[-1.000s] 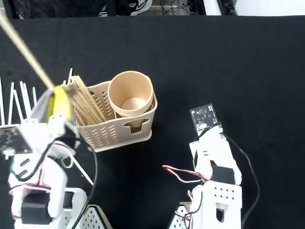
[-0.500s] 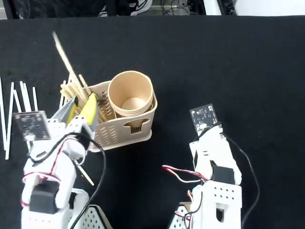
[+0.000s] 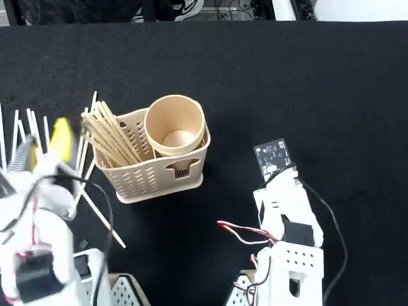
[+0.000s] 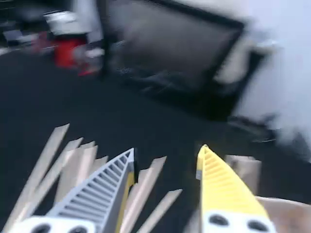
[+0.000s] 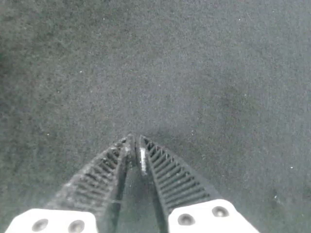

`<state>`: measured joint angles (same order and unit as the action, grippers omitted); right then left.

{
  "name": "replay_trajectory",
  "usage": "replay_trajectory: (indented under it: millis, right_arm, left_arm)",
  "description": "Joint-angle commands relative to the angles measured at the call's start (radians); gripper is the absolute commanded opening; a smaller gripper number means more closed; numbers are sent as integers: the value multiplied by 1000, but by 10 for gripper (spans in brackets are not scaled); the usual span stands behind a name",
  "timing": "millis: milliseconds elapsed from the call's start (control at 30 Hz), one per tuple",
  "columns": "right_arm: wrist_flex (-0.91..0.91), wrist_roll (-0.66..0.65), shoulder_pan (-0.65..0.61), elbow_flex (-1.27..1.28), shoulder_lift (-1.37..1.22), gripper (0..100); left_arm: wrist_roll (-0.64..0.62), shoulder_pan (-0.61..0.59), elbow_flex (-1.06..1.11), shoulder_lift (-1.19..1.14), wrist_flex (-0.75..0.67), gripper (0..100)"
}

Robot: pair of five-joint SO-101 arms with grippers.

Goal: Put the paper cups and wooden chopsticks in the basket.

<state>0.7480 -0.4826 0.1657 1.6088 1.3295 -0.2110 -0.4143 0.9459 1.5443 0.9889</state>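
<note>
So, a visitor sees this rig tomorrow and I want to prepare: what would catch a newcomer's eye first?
Probably the pale basket left of centre on the black table, holding stacked paper cups and a fan of wooden chopsticks leaning toward its left end. Next, the left claw, open and part yellow, left of the basket.

basket (image 3: 150,180): stood left of centre on table (image 3: 306,83). paper cups (image 3: 175,121): nested in its right part. wooden chopsticks (image 3: 113,137): leaned in its left part. loose sticks (image 3: 15,131): lay on table, further left.
</note>
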Motion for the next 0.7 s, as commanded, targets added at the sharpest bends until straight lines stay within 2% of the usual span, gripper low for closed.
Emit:
replay_trajectory:
  millis: [0, 200, 300, 567, 667]
  right_arm:
    - [-12, -8, 9, -4, 13, 15]
    - [-12, -8, 8, -4, 13, 15]
    - [-12, -8, 8, -4, 13, 15]
    - [-11, -8, 9, -4, 13, 15]
    - [-11, -8, 9, -4, 13, 15]
  left_arm:
    - [169, -208, -48, -276, -5, 212]
    - [353, -321, -124, -687, -6, 210]
    - [371, -341, -173, -870, -14, 210]
    - [371, -341, -213, -1303, -244, 209]
    - [373, -343, -265, -1442, -267, 209]
